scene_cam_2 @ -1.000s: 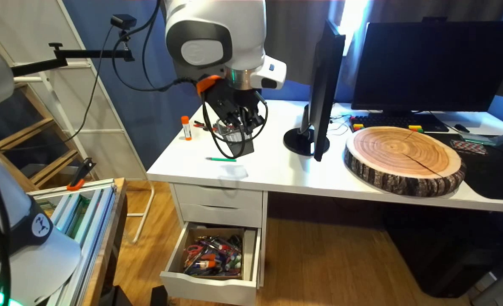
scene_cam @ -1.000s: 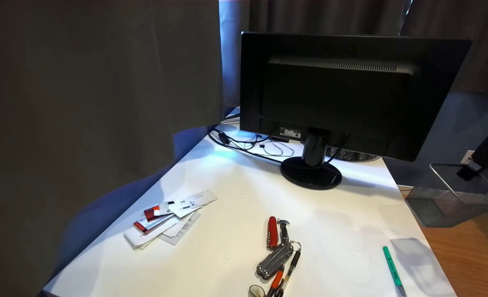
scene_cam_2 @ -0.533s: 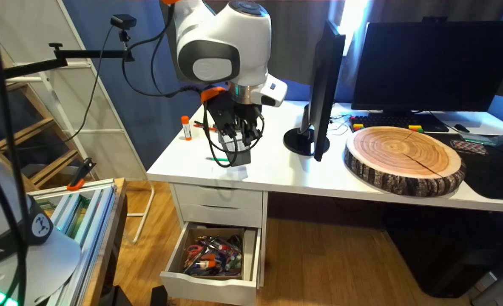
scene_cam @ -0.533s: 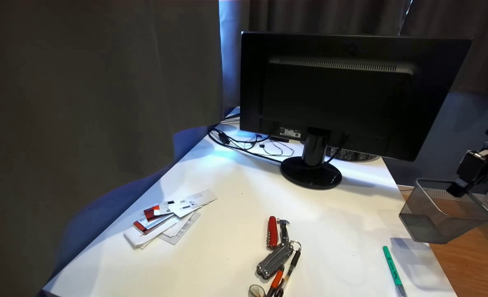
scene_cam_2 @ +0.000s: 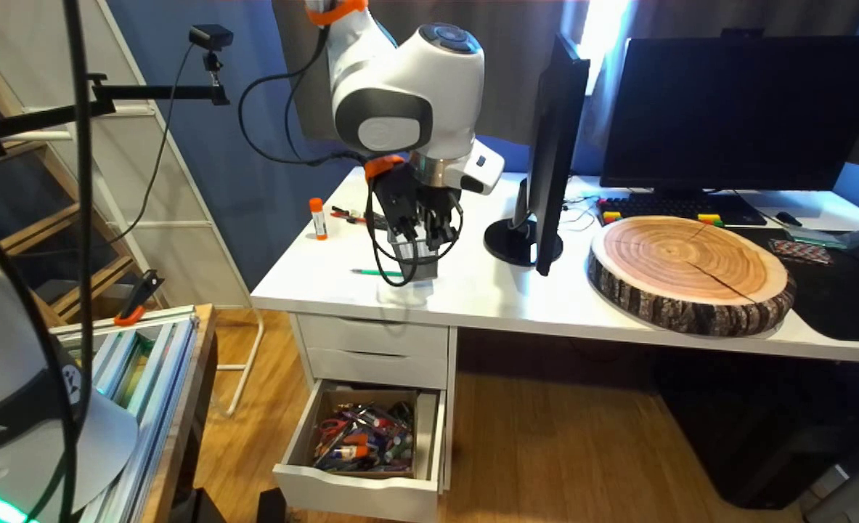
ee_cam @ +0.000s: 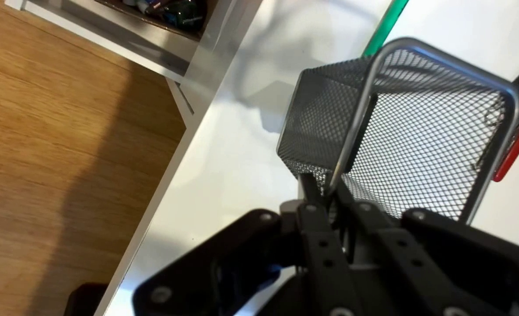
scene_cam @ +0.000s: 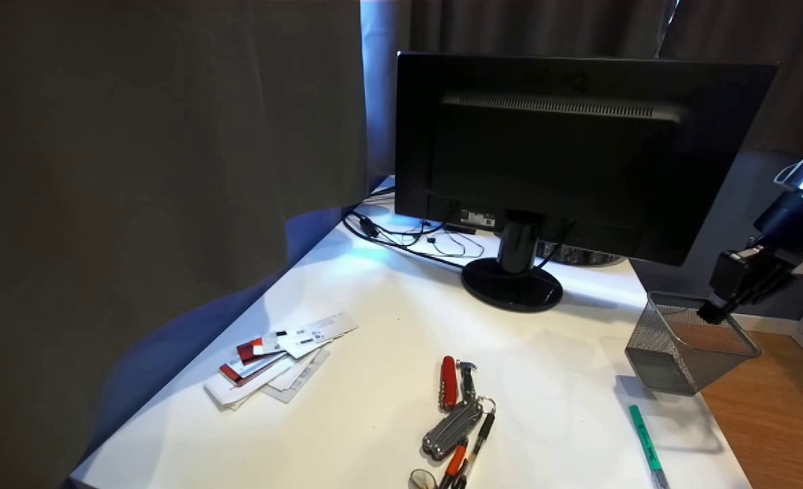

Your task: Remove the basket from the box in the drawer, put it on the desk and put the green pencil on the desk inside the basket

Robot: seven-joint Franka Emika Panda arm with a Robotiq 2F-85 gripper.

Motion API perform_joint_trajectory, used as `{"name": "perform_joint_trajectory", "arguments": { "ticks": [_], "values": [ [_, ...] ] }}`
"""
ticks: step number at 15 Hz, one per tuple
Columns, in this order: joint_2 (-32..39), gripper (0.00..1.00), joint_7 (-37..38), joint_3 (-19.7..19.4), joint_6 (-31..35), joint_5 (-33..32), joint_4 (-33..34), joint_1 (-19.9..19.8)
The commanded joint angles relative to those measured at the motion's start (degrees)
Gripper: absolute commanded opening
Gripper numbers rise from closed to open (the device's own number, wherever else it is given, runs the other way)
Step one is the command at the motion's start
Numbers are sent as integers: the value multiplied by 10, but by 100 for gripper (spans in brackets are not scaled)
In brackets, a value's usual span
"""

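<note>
basket: in both exterior views we see the grey mesh basket tilted in the air above the table, near its edge, the base lifted off the white surface.
pincer: in the wrist view we find it clamped on the basket's metal rim, the basket's mouth turned toward us.
green pencil: we note it lying on the table near the same edge, outside the basket; the wrist view shows us only part of it, just past the rim.
drawer: we see it pulled out beneath the table, holding a box of jumbled stationery.
red pocket knife: we find it just beside a grey multi-tool, both on the table and apart from the green pencil.
cards: we see them in a loose pile on the table, well apart from the basket.
monitor: in an exterior view we look at its dark back; it stands on the table.
glue stick: in an exterior view we see it upright and orange-capped near an end of the table.
</note>
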Motion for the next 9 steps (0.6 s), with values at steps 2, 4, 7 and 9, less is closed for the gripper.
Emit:
{"name": "perform_joint_trajectory", "arguments": {
  "ticks": [2,4,7,9],
  "values": [
    [39,2,45,-31,-1,-18,38,34],
    [51,2,65,-46,0,-29,48,46],
    [63,2,84,-65,3,-48,64,59],
    [64,35,88,-67,2,-54,69,60]
  ]
}}
